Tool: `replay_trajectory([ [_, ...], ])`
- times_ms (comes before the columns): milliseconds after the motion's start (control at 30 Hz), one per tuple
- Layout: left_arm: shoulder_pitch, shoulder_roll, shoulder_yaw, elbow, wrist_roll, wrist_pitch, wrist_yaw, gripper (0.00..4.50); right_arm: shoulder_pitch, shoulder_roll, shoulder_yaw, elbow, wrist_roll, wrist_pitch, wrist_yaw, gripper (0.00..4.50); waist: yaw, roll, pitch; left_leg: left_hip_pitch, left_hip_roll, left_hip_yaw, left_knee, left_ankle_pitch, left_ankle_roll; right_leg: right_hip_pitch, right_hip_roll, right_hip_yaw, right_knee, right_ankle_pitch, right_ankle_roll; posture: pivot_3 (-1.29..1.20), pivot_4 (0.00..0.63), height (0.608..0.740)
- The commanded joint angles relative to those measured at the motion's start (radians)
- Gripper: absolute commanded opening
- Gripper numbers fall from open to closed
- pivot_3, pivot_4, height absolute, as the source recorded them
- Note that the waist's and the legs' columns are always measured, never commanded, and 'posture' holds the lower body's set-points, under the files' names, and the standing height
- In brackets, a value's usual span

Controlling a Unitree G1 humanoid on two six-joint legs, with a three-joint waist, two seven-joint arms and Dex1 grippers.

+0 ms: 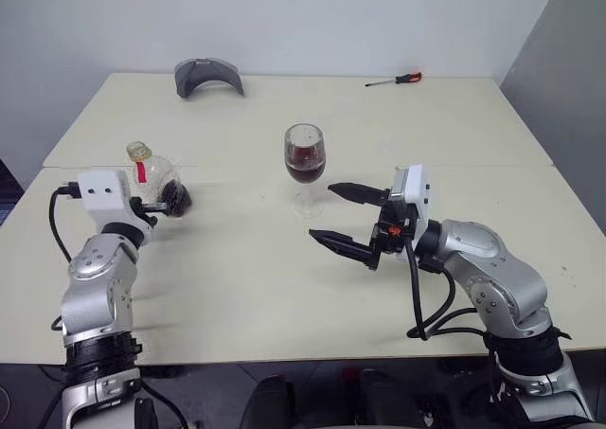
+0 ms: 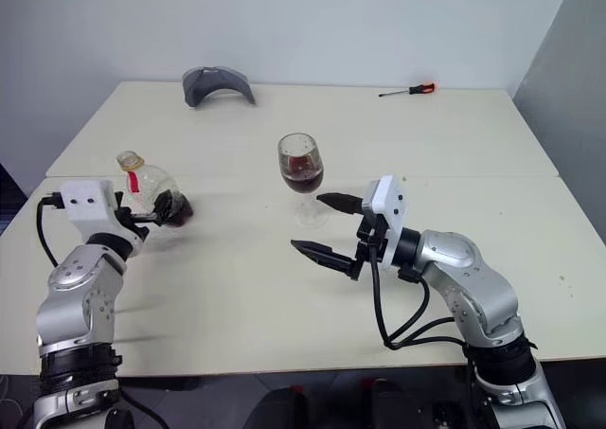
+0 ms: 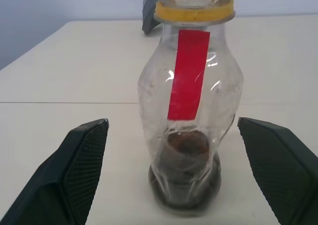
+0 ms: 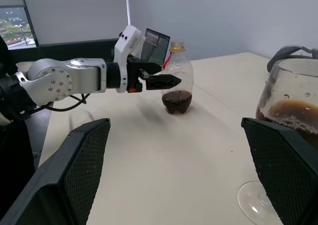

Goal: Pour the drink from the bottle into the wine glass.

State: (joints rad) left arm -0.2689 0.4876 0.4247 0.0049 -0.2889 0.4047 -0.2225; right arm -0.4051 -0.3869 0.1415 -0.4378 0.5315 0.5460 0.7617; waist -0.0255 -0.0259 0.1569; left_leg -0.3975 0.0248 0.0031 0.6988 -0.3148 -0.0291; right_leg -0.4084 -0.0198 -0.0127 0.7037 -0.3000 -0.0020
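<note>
A: What is hard to see?

B: The top of the small clear plastic bottle with the red strip and yellow ring (image 3: 191, 111) is cut off in the left wrist view. In the right wrist view, one black finger hides part of the clear stemmed wine glass (image 4: 283, 135). I cannot tell if the bottle has a cap on.

A: Where do they stand?

B: On the pale cream worktop (image 1: 284, 287), by a plain light wall. The bottle stands up on the left. The glass stands near the middle, well apart from it. There is dark brown-red drink (image 1: 304, 171) in the glass, and a little at the bottom of the bottle.

A: And the end effectors?

B: The left end effector (image 4: 166, 81) is wide open and holds nothing. Its fingers sit on each side of the bottle, not touching. The right end effector (image 1: 343, 218) is wide open too, empty, just beside the glass.

A: Anything else?

B: The head views show a grey curved thing (image 1: 208, 76) and a red-handled screwdriver (image 1: 395, 80) at the far edge. The right wrist view shows a window (image 4: 12, 26).
</note>
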Motion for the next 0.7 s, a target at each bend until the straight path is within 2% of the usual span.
replay_trajectory([
  [33,0.064,-0.005,0.037,-0.147,-0.032,0.053,0.022,4.48,0.024,-0.018,-0.034,-0.032,0.025,-0.005,0.002,4.50,0.001,0.000,0.000,0.000,0.000,0.000,0.000,0.000,0.000,0.000,0.000,0.000,-0.001,0.000,0.000,0.00,0.150,0.740],
  [233,0.212,-0.070,0.009,-0.395,-0.089,0.167,0.039,4.48,0.077,-0.044,-0.082,-0.059,0.028,0.021,-0.051,4.50,0.003,0.000,0.000,0.000,0.000,-0.001,-0.001,-0.001,0.001,0.002,0.000,0.000,-0.003,0.000,0.000,0.00,0.150,0.740],
  [367,0.284,-0.129,-0.089,-0.581,-0.108,0.234,0.055,4.48,0.107,-0.008,-0.130,-0.074,-0.032,0.077,-0.239,4.50,0.007,0.000,0.000,0.001,0.000,-0.001,-0.001,-0.001,0.002,0.003,0.000,0.000,-0.003,0.000,0.000,0.00,0.150,0.740],
  [433,0.300,-0.157,-0.132,-0.637,-0.115,0.267,0.071,4.48,0.135,-0.003,-0.124,-0.083,-0.117,0.094,-0.346,4.50,0.010,0.000,0.000,0.001,0.000,-0.001,-0.001,-0.001,0.002,0.004,0.000,0.000,-0.004,0.000,0.000,0.00,0.150,0.740],
  [567,0.304,-0.189,-0.221,-0.667,-0.091,0.299,0.095,4.48,0.247,0.004,-0.108,-0.122,-0.269,0.113,-0.513,4.50,0.020,0.000,0.000,0.001,0.000,0.000,-0.002,0.000,0.000,0.003,0.000,0.000,-0.004,0.000,0.000,0.00,0.150,0.740],
  [700,0.325,-0.209,-0.295,-0.660,-0.021,0.276,0.135,4.48,0.342,0.082,-0.143,-0.167,-0.359,0.154,-0.678,4.50,0.021,0.001,-0.001,0.002,0.000,0.000,-0.002,0.000,0.000,0.003,0.001,0.001,-0.004,0.000,0.000,0.00,0.150,0.740],
])
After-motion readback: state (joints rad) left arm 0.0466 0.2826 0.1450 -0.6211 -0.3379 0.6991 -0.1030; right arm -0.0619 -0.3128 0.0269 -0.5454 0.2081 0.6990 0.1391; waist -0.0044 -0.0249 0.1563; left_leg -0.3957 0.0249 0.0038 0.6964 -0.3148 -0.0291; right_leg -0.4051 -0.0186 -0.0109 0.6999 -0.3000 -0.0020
